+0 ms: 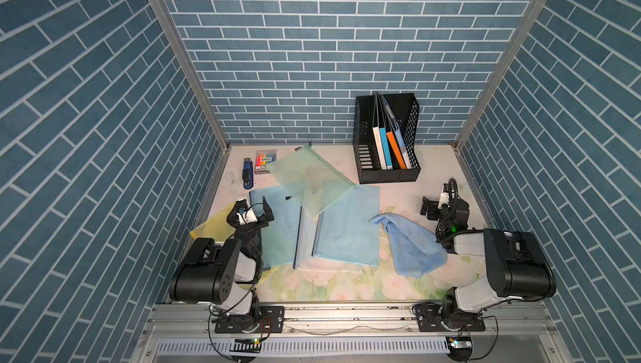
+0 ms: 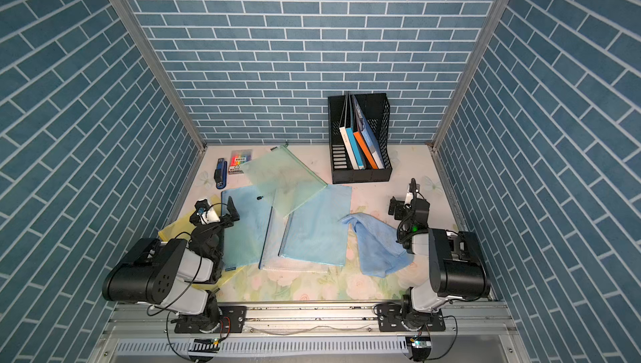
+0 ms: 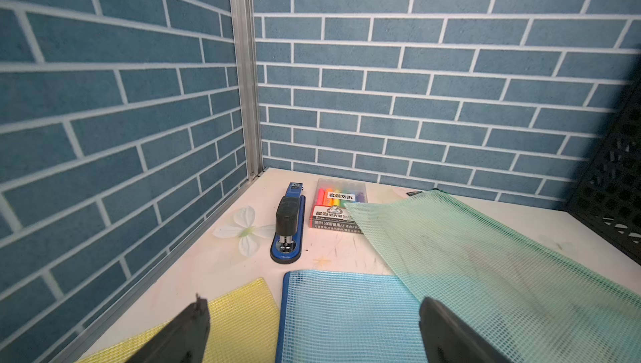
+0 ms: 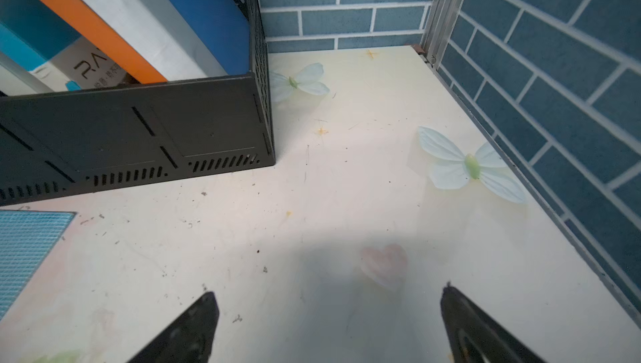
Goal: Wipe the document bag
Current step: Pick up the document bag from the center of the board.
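Nearest, both grippers hang with jaws apart and empty, the left gripper (image 1: 254, 208) over the bags and the right gripper (image 1: 434, 198) over bare table by the one blue cloth (image 1: 411, 243). Five mesh bags overlap mid-table: one yellow bag (image 1: 211, 226), two blue bags (image 1: 281, 226), one clear bag (image 1: 307, 240), and the smudged green document bag (image 1: 308, 175) topmost and farthest. Beyond them are one stapler (image 1: 247, 173), one highlighter pack (image 1: 265, 161) and one file rack (image 1: 390, 174).

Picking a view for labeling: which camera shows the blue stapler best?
Left wrist: the blue stapler is close, sharp and unoccluded. Both top views show it small, by the highlighter pack. Right wrist does not show it.
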Robot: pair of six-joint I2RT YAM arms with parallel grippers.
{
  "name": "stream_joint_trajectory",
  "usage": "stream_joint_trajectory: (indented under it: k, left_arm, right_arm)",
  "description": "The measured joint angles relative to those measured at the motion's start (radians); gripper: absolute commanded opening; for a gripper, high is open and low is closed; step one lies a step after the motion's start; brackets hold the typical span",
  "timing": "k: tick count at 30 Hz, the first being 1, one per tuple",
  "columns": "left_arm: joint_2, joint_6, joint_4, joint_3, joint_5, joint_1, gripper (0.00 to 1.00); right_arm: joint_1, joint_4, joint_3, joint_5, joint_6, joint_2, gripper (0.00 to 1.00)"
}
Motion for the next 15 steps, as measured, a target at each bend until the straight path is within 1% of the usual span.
stream_joint_trajectory:
  k: [10,15]
  left_arm:
    - [0.000,-0.017,-0.002,0.000,-0.061,0.000,1.00]
    - [0.001,-0.019,-0.080,0.059,-0.060,0.002,1.00]
  right_arm:
    - [0.000,0.000,0.000,0.000,0.000,0.000,0.99]
    - [-0.004,-0.002,0.000,0.000,0.000,0.000,0.99]
